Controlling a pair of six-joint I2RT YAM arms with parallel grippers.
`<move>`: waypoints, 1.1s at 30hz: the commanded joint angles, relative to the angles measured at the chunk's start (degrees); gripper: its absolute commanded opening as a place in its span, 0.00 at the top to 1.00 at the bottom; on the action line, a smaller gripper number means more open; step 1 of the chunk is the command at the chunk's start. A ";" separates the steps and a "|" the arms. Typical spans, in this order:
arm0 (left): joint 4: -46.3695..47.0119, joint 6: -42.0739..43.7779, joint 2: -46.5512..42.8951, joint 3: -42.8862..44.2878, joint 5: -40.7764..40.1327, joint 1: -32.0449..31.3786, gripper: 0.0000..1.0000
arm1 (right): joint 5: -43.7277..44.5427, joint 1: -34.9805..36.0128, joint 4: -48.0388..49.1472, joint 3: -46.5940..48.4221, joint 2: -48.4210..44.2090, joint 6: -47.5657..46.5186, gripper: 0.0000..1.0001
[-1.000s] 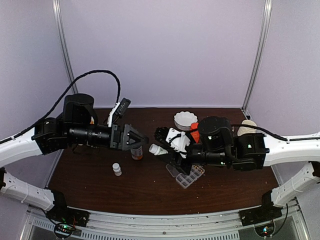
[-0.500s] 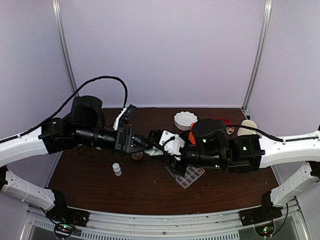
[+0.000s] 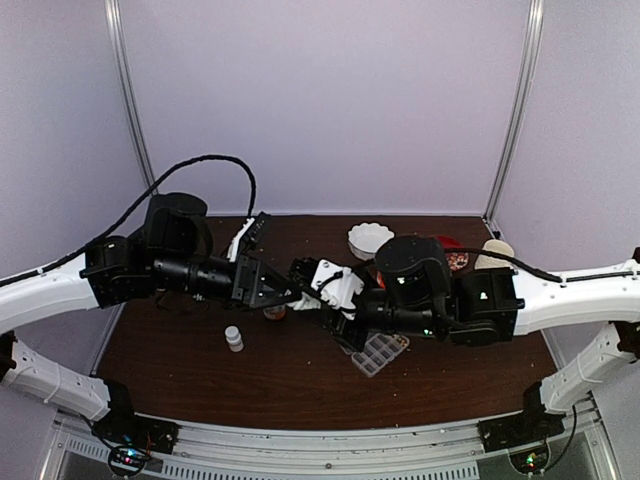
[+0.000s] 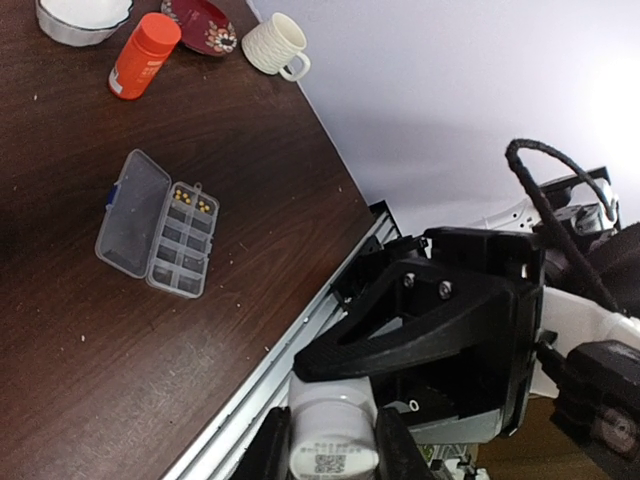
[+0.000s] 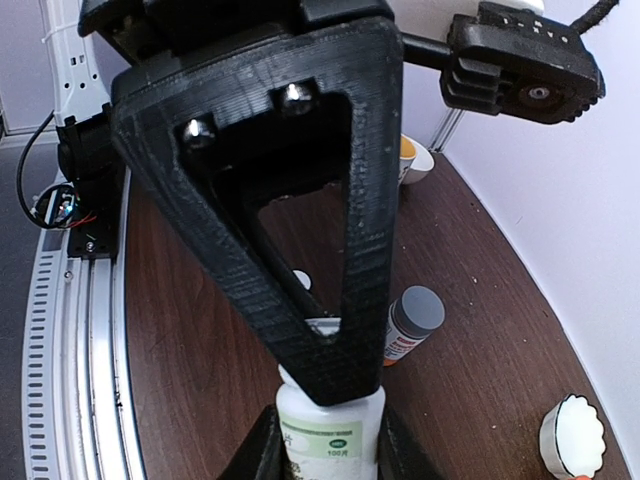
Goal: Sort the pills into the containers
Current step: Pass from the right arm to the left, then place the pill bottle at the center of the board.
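From the top camera, we see both arms tip to tip above the middle of the brown table [image 3: 280, 388], with the clear pill box [image 3: 377, 353] half tucked under the right arm. The left wrist view adds what that one lacks. The box lies open at centre left of the frame, its lid flat to the left, and yellowish pills [image 4: 190, 200] sit in the two cells [image 4: 178, 250] at its far end. At the upper left of that view are an orange bottle [image 4: 143, 55], a white bowl [image 4: 85, 15], a red dish [image 4: 200, 25] and a cream mug [image 4: 278, 45]. Only the right wrist view clearly shows the grey-capped bottle [image 5: 410, 325], right of centre.

The left gripper [image 4: 332, 432] has its fingers pressed against a white bottle [image 4: 325, 440] at the bottom edge of its view. The right gripper [image 5: 328, 440] is clamped on that bottle's green-labelled body.

In the top view the held bottle is buried between the grippers. A second small white bottle [image 3: 234, 338] stands alone at their lower left. Pale specks dot the table, too small for us to call pills.
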 commanded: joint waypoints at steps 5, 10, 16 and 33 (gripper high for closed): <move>2.02 10.54 -0.89 1.23 -1.10 -1.35 1.00 | -9.33 -2.12 -0.15 1.66 0.46 4.36 0.96; 8.28 22.62 -2.17 -0.83 -0.87 -2.47 1.00 | -28.34 -6.90 1.43 1.89 1.18 10.60 0.97; 20.58 39.47 -1.69 -3.38 9.43 -2.47 1.00 | -37.06 -8.31 3.15 1.45 0.90 13.25 0.97; 9.62 42.70 2.26 3.57 -4.30 -2.47 1.00 | -26.19 -8.69 5.83 -10.43 -8.16 11.79 0.16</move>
